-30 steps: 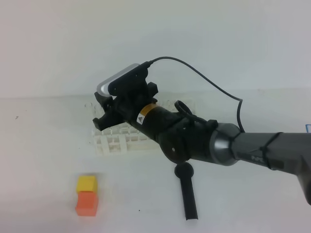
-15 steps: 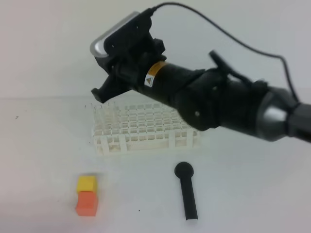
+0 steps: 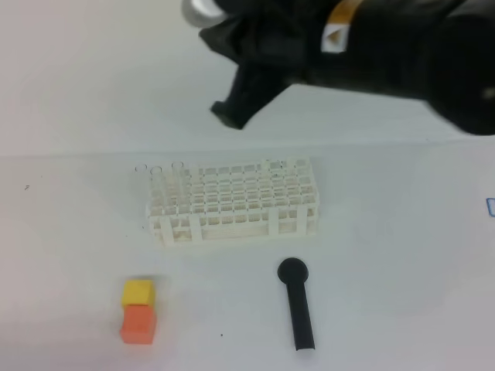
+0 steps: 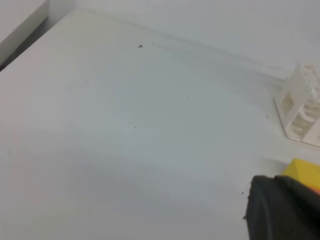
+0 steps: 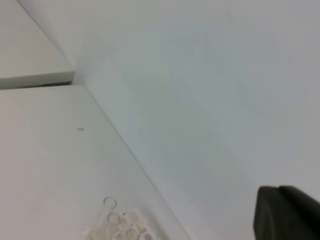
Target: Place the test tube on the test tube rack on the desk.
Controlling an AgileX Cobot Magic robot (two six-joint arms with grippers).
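I've got the right gripper [image 3: 232,116] high above the rack [image 3: 232,202], jaws together on nothing, a glass tube [image 3: 177,185] standing in its left end; next, retreat clear.

Bulky matte-blk arm [image 3: 387,46], orange/yellow warning label w/ triangle [image 3: 338,27], silver cam edge [image 3: 199,9] – blk fingers.

Bright, even, soft light with faint shadows; the close right arm [image 3: 371,46] is blurred.

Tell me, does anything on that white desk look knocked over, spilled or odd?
Nothing stands out. The test tube rack stands level with clear tubes upright at its left end; the black stick lies flat, the yellow block beside the orange block.
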